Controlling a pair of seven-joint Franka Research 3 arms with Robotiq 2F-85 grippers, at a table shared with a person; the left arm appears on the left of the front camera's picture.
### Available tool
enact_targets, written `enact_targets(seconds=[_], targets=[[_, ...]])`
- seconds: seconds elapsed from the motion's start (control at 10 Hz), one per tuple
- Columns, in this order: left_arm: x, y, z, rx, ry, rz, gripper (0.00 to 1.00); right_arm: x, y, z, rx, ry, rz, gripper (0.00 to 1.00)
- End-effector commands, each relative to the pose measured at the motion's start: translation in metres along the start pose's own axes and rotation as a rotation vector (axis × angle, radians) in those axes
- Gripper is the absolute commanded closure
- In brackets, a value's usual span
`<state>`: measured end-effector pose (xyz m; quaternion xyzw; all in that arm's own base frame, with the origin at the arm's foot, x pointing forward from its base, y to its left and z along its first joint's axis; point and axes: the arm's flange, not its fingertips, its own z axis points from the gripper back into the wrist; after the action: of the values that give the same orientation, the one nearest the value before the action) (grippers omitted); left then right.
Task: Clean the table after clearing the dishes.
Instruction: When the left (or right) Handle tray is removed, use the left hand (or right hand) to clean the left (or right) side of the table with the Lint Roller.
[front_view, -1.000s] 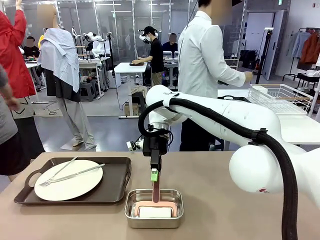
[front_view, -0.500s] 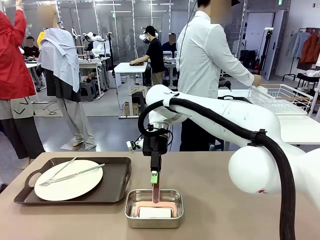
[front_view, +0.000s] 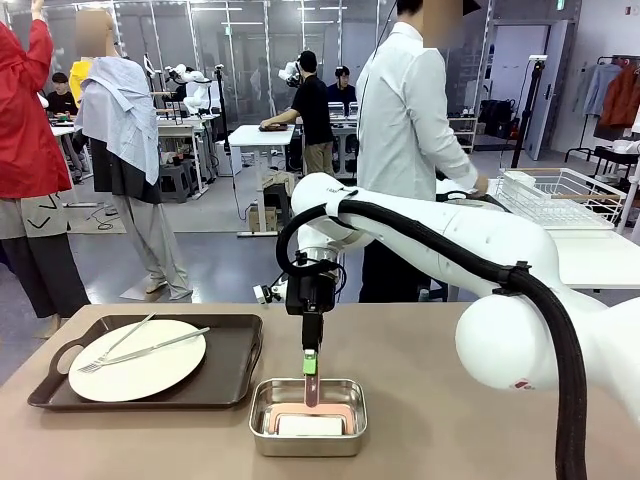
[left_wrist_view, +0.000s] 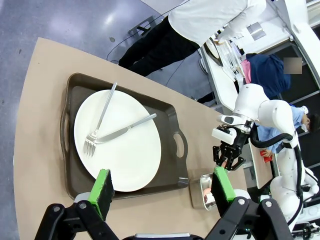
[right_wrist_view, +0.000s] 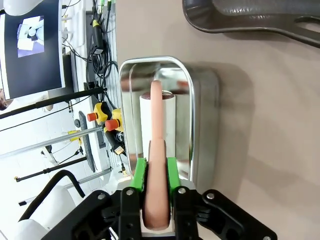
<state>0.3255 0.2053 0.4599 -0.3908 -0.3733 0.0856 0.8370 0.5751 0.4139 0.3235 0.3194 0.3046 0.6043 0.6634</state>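
We clamp our right gripper (right_wrist_view: 156, 172) on the upright pink handle (right_wrist_view: 156, 115), likely to lift it from the steel pan (right_wrist_view: 202, 130) for wiping; our left gripper (left_wrist_view: 162, 182) hangs wide, empty.

Bright overhead light, sharp focus, wide-angle wrist distortion
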Motion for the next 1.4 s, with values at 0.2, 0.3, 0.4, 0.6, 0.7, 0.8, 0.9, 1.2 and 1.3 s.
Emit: enact_targets(seconds=[0.2,0.3,0.4,0.6,0.7,0.8,0.9,1.2,1.3], targets=[[0.0,0.001,0.001,-0.016,-0.008,-0.007,0.0,0.019,0.001,0.023,-0.047,0.036,-0.039,1.0],[0.0,0.001,0.001,-0.016,-0.008,-0.007,0.0,0.017,0.009,0.026,-0.075,0.025,-0.072,0.99],[0.0,0.001,0.001,-0.016,-0.008,-0.007,0.0,0.009,0.026,0.035,-0.127,-0.033,-0.176,0.99],[0.0,0.001,0.001,-0.016,-0.008,-0.007,0.0,-0.023,0.075,0.053,-0.263,-0.158,-0.354,0.99],[0.0,0.001,0.001,-0.016,-0.008,-0.007,0.0,-0.049,0.097,0.063,-0.31,-0.244,-0.466,0.99],[0.0,0.001,0.001,-0.016,-0.008,-0.007,0.0,-0.087,0.113,0.07,-0.349,-0.392,-0.629,0.99],[0.0,0.001,0.001,-0.016,-0.008,-0.007,0.0,-0.122,0.126,0.066,-0.359,-0.526,-0.744,0.99],[0.0,0.001,0.001,-0.016,-0.008,-0.007,0.0,-0.221,0.15,0.023,-0.312,-0.982,-1.022,0.99],[0.0,0.001,0.001,-0.016,-0.008,-0.007,0.0,-0.244,0.15,0.006,-0.239,-1.082,-1.096,0.99]])
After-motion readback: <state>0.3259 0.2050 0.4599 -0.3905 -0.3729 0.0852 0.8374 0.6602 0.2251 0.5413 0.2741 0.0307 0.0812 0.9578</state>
